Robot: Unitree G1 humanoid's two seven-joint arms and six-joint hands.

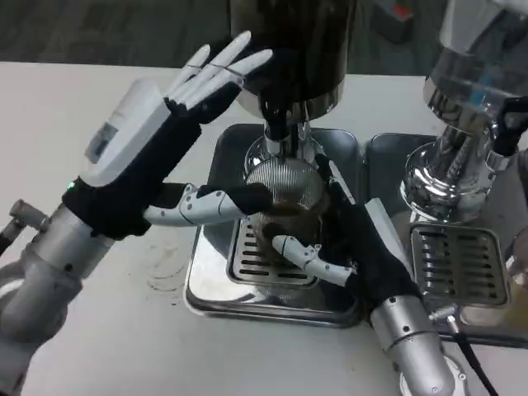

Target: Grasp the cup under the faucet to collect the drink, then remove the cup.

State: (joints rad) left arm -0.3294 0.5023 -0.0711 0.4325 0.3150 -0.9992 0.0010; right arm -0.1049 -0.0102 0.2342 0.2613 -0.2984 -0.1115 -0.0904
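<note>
Right hand is wrapped around the ribbed cup, holding it on the drip tray directly under the faucet, and there's dark drink in the cup. Left hand is up and to the left of the cup with fingers spread wide, holding nothing, thumb poking toward the cup's side. A 2nd shiny machine sits to the right of the right hand.

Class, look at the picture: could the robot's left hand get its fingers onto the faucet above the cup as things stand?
Probably yes. The left hand hangs open just left of the faucet, nothing between them. The right hand grips the cup lower down, out of that path.
</note>
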